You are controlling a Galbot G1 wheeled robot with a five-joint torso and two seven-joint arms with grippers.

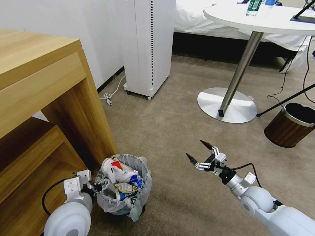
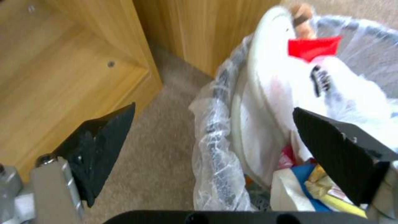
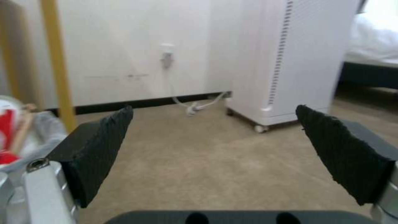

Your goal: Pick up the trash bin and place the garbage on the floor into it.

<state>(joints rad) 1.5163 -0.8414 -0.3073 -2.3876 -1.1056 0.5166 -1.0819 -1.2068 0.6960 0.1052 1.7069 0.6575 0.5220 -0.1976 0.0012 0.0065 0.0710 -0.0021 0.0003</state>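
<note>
The left gripper (image 1: 102, 185) sits low at the near-left rim of the trash bin (image 1: 113, 205), its fingers spread wide. In the left wrist view the gripper (image 2: 211, 124) straddles that rim: one black fingertip (image 2: 108, 130) hangs outside over the floor (image 2: 161, 149), the other (image 2: 331, 146) lies inside over the contents, and neither is pressed against the bag-covered edge between them.

The bin stands upright on the floor (image 1: 183, 131), its mouth facing up, just beside the near corner post of the wooden desk (image 1: 42, 98). It is a small round black bin, mostly hidden under a crinkly translucent white liner folded over the rim with a flap hanging down the front. It is heaped full of garbage (image 1: 123, 178): a white slipper standing on end along the rim nearest the left gripper, long axis roughly vertical, a red piece near the top, a blue-and-white packet and yellowish wrappers lower down (the wrist view also catches a brownish stick-like tip poking above the slipper).

The right gripper (image 1: 199, 151) hovers above bare carpet, well apart from the bin, fingers spread and holding nothing, pointing toward the far left. Beyond it stand a white wheeled appliance (image 1: 149, 46), a round table (image 1: 262, 19) on a metal disc base, and a brown wood-grain bin (image 1: 288, 126) at the right edge.
</note>
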